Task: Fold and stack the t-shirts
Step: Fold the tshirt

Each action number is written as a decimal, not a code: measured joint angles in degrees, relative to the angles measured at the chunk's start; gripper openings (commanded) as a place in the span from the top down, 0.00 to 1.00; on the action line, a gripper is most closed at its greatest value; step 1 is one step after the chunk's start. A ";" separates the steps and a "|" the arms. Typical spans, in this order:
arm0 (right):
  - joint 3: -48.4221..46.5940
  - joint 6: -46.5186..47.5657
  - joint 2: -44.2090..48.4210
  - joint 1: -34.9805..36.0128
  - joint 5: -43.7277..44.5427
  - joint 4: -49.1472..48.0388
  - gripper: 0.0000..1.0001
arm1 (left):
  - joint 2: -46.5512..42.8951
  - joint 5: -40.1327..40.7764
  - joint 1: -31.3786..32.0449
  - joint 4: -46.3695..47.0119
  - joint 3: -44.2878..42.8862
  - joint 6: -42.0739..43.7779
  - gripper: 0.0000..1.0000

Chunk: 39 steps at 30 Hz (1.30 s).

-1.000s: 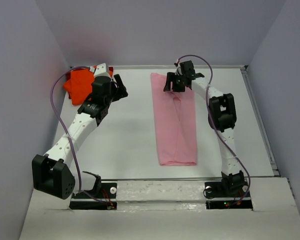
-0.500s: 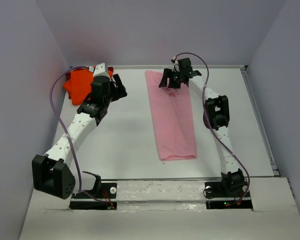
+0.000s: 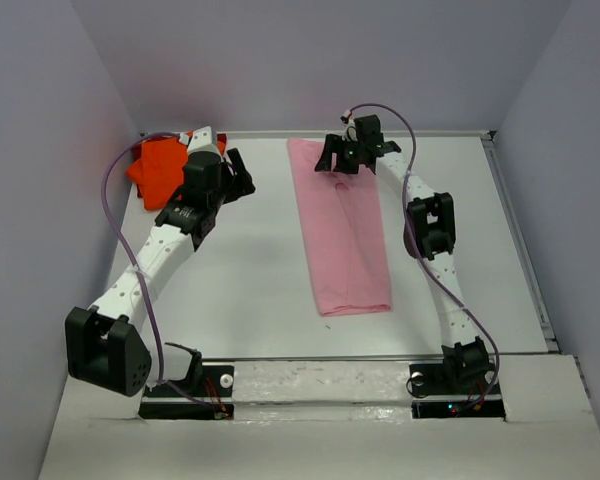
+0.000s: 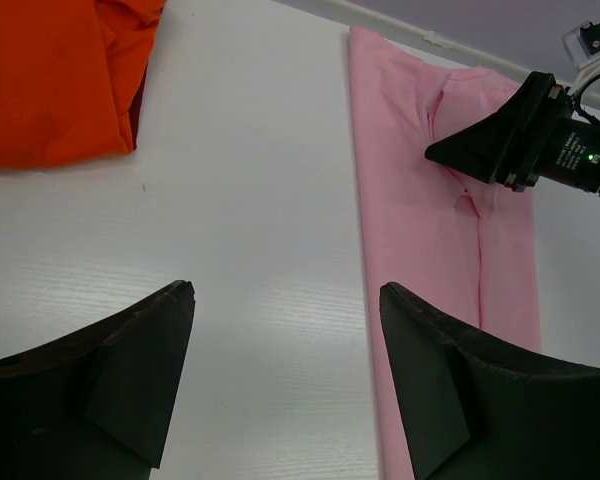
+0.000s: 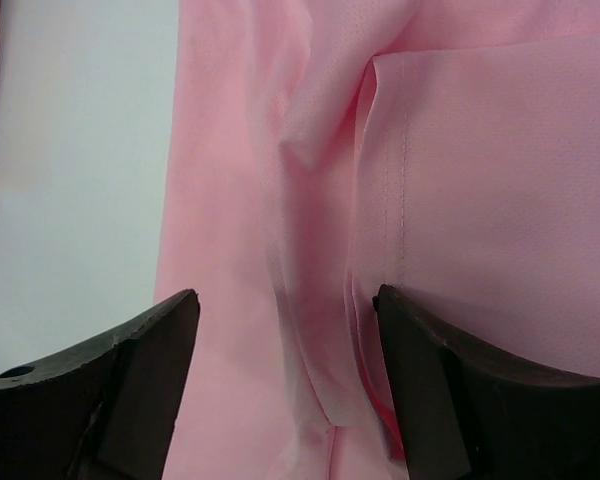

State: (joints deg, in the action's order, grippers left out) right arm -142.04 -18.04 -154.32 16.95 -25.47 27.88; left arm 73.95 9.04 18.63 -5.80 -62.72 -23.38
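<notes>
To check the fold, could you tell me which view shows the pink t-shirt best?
The top external view: the pink t-shirt shows full-length, a folded strip. The left wrist view cuts off one end; the right wrist view shows only close-up creases.

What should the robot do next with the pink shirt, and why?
Probably the right gripper should dip and pinch the far end of the pink shirt, then bring it toward the near end. The shirt lies as a long narrow strip, and the open jaws sit right above that far end.
</notes>
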 measured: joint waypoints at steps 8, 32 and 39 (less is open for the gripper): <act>7.93 2.47 8.24 0.07 -1.03 0.09 0.22 | 1.22 0.02 -0.46 0.02 0.00 0.00 0.16; 79.60 20.04 68.65 20.41 30.05 -3.06 0.29 | 2.93 -6.99 -1.14 0.46 0.00 -0.24 0.17; 79.62 23.54 73.16 28.61 41.77 -1.22 0.30 | 2.91 -7.06 -1.11 0.44 0.00 -0.17 0.17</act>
State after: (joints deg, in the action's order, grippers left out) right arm -62.41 5.50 -81.17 45.56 16.29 26.65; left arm 76.86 1.98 17.52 -5.37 -62.72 -23.55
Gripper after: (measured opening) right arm 0.699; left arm 0.833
